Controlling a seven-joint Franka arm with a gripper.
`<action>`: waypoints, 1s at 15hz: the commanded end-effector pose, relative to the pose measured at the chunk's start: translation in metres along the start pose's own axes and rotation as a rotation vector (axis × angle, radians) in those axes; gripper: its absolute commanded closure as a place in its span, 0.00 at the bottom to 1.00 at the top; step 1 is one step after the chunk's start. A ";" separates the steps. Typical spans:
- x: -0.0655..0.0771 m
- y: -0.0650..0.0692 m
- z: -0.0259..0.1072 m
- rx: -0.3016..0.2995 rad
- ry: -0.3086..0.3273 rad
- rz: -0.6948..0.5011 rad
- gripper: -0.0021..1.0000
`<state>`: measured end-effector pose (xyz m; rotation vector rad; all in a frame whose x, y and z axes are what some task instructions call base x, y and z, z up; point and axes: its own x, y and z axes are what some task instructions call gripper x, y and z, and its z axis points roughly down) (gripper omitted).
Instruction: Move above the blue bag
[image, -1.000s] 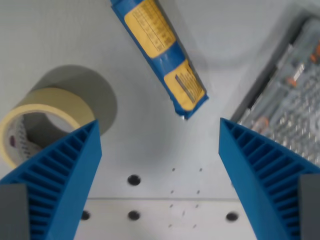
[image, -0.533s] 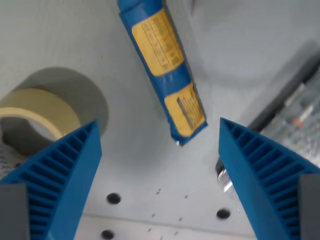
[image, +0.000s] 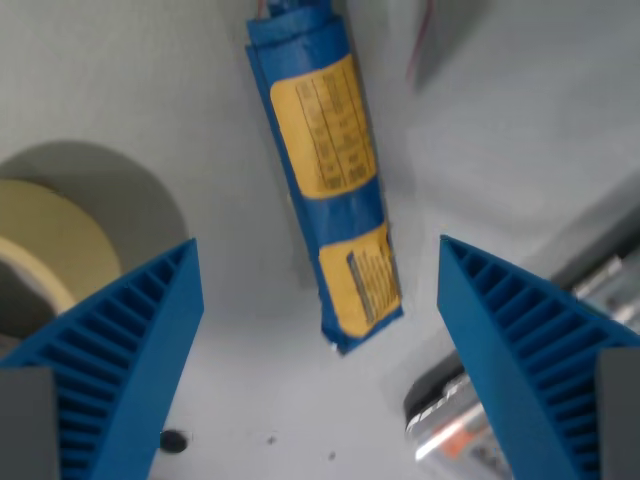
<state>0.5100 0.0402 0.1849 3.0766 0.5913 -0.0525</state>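
Observation:
The blue bag (image: 330, 180), long and narrow with yellow label panels, lies on the pale table and runs from the top centre down toward the middle of the wrist view. My gripper (image: 320, 330) is open, and its two blue ribbed fingers (image: 120, 360) frame the lower left and lower right. The bag's lower end lies between the fingers and below their tips in the picture. Nothing is held.
A roll of cream tape (image: 50, 250) sits at the wrist view's left edge, casting a round shadow. A metallic object with an orange mark (image: 450, 430) shows at the lower right. A bolt hole (image: 175, 440) marks the table near the bottom.
The camera has moved forward: the bag has slid down toward the middle of the view and looks straighter, the tape roll has drifted left, and the tray at right has mostly left the frame.

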 end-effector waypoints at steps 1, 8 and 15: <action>0.007 0.001 0.007 -0.048 0.007 -0.181 0.00; 0.014 0.004 0.021 -0.046 -0.009 -0.161 0.00; 0.016 0.005 0.025 -0.044 -0.013 -0.130 0.00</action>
